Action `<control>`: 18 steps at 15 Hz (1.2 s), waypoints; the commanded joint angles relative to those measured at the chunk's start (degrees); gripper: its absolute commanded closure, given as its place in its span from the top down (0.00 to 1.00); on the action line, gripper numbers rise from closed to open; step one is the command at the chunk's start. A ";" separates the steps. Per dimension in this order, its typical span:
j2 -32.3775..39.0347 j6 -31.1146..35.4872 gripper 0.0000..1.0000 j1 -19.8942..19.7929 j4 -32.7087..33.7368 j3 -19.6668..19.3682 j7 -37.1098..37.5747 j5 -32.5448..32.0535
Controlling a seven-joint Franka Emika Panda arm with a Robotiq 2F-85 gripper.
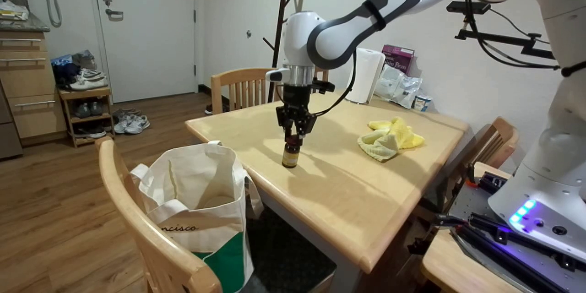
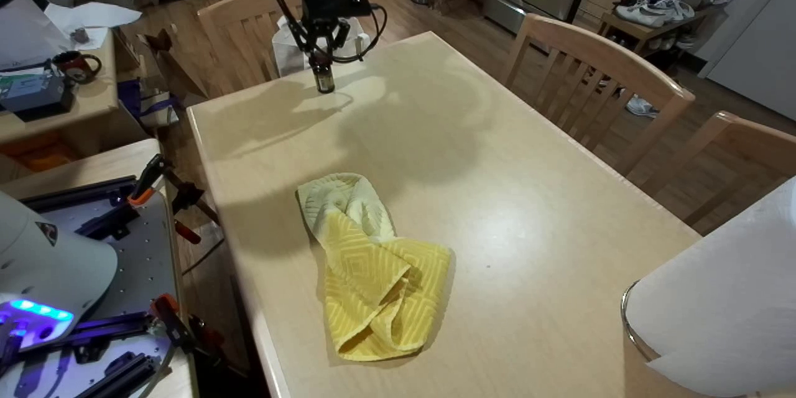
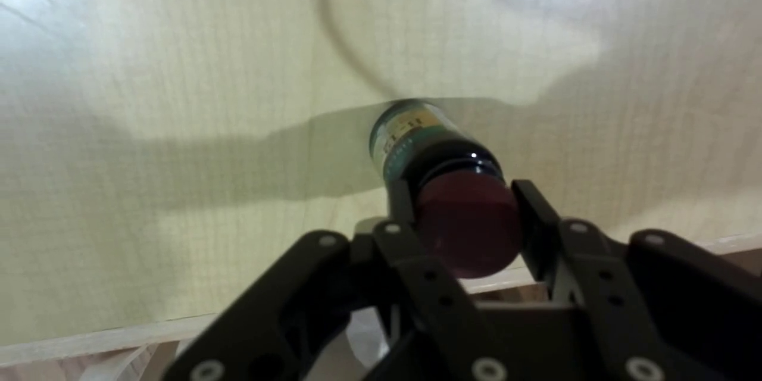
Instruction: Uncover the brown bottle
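Note:
The brown bottle (image 1: 290,157) is at the table edge near the tote bag, slightly tilted, with its pale label showing. It also shows in an exterior view (image 2: 324,82) and in the wrist view (image 3: 414,134), where its dark red cap fills the space between the fingers. My gripper (image 1: 293,136) is shut on the cap from above, a finger on each side; it also shows in an exterior view (image 2: 321,57) and the wrist view (image 3: 464,202). The bottle's base touches the table. The yellow cloth (image 2: 379,280) lies crumpled on the table (image 2: 528,311), well apart from the bottle; it shows in both exterior views (image 1: 398,135).
A paper-towel roll (image 1: 366,75) stands at the table's far end, beside plastic bags (image 1: 397,86) and a purple box (image 1: 398,58). A canvas tote bag (image 1: 206,219) sits on a chair (image 1: 153,224) by the table edge. More chairs (image 2: 597,87) line another side.

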 commanded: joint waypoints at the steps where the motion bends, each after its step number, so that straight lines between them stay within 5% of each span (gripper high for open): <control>1: -1.17 -0.58 0.19 -1.00 -0.38 0.99 0.75 0.86; 6: -2.45 -0.38 0.19 -1.62 -0.92 1.10 0.87 2.00; 7: -2.50 -0.58 0.66 -1.61 -0.83 1.00 1.01 2.07; 13: -2.43 -1.06 0.98 -1.66 -0.51 0.96 1.35 1.95; 18: -2.76 -1.54 1.00 -2.15 -0.60 1.30 1.54 2.93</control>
